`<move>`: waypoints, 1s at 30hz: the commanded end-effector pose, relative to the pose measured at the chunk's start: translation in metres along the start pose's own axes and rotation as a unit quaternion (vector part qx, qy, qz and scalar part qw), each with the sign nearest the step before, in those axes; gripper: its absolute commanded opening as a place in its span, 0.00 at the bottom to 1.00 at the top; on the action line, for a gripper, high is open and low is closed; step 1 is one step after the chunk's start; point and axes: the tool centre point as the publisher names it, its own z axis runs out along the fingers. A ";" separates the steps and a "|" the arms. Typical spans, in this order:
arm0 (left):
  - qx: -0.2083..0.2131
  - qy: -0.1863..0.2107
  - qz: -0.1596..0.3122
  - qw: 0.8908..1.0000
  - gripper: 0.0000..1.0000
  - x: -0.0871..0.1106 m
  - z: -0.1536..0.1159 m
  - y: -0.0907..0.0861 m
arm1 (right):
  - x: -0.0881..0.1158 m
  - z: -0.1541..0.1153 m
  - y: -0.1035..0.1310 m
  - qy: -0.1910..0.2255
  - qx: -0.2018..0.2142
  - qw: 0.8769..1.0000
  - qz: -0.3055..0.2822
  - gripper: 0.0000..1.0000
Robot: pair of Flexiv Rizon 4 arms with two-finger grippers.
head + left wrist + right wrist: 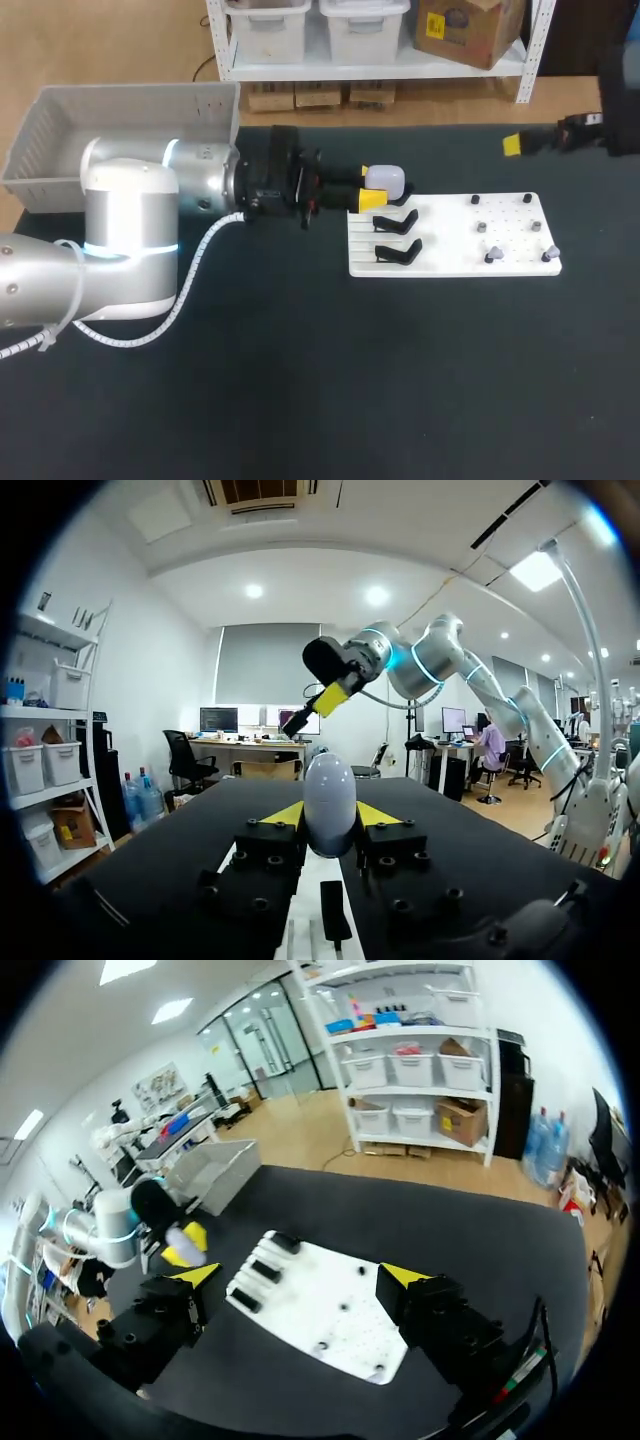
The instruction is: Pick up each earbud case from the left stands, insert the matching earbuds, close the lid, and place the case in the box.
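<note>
My left gripper (378,187) is shut on a pale rounded earbud case (388,179) and holds it over the far left corner of the white board (450,262). In the left wrist view the case (330,795) stands upright between the two yellow tips of that gripper (330,818). Two black stands (396,221) on the board's left half are bare. Small grey earbuds (492,256) sit on pegs on its right half. My right gripper (515,146) hovers beyond the board's far right corner. In its own view the right gripper (300,1276) is open and holds nothing, high above the board (320,1310).
A grey plastic box (60,140) stands at the table's far left corner, behind my left arm; it also shows in the right wrist view as the box (215,1168). Dark pegs (476,200) stick up from the board's right half.
</note>
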 end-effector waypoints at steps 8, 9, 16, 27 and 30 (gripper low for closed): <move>-0.001 -0.001 0.001 1.000 0.00 0.001 0.000 0.000 | 0.023 -0.002 0.080 0.003 -0.004 1.000 0.006 1.00; -0.001 -0.001 0.001 1.000 0.00 0.001 0.000 0.000 | 0.025 0.002 0.085 0.009 -0.005 1.000 0.005 1.00; -0.001 -0.001 0.001 1.000 0.00 0.001 0.000 0.000 | 0.034 0.026 0.103 0.046 -0.021 0.999 0.011 1.00; -0.001 -0.001 0.001 1.000 0.00 0.001 0.000 0.000 | 0.037 0.058 0.120 0.073 -0.045 0.996 0.004 1.00; -0.001 -0.001 0.001 1.000 0.00 0.001 0.000 0.000 | 0.035 0.065 0.121 0.076 -0.050 0.996 0.004 1.00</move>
